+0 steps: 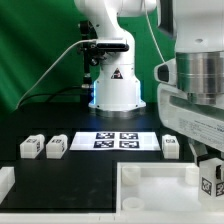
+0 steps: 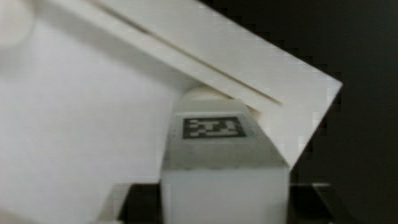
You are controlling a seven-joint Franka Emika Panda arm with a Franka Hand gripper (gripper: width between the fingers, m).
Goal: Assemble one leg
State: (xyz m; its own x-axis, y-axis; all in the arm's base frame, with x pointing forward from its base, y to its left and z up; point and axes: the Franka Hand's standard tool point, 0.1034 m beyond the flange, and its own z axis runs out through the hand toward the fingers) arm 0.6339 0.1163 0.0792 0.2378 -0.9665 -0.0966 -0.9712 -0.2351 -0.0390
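Exterior view, tool: your tool sits at the exterior view's right edge, low over the corner of the big white panel.
Exterior view, leg in hand: a tagged leg shows under the tool, at the panel's corner; whether it has entered the corner hole is cut off by the frame edge.
Exterior view, spare legs: you have two legs on the desk at the exterior view's left and one leg right of the marker board.
Wrist view, grip: the fingers are closed on the leg, which stands against the panel's corner.
Progress: judging from this, pickup and carry are done; seating and twisting the leg home are left.
Caution: you can't confirm alignment with the hole here.
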